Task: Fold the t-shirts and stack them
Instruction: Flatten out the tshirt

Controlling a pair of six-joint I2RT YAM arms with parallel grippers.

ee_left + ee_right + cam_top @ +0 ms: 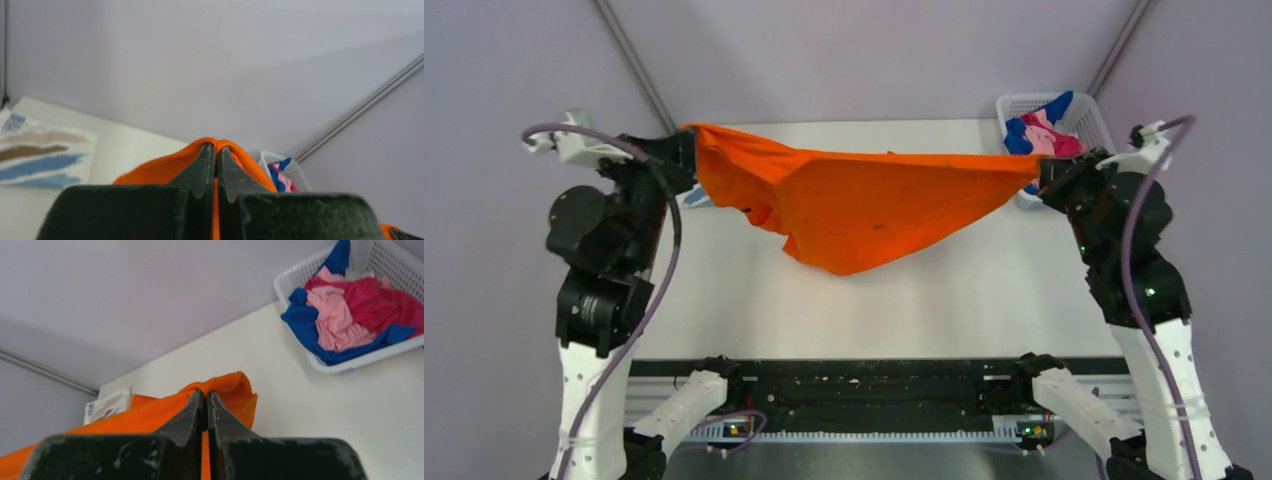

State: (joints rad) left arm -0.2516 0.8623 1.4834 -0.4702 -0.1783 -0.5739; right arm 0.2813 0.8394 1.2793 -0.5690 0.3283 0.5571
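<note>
Orange t-shirt (864, 205): it hangs stretched between my two grippers above the table (924, 300). Its top edge is taut and its middle sags to a point toward my near side.
Left gripper (216, 147): my fingers are pinched together on the shirt's left corner, and orange cloth bulges over the tips.
Right gripper (205, 392): my fingers are clamped on the shirt's right corner, with a fold of cloth bunched above them.
Streaked white t-shirt (40, 155): it lies flat at the table's far left, beyond my left gripper.
Basket (300, 275): it sits at the far right corner, just beside my right gripper. It holds a blue t-shirt (305, 320), a pink t-shirt (335, 315) and a magenta t-shirt (385, 297) in a crumpled heap, with blue cloth draped over the rim.
</note>
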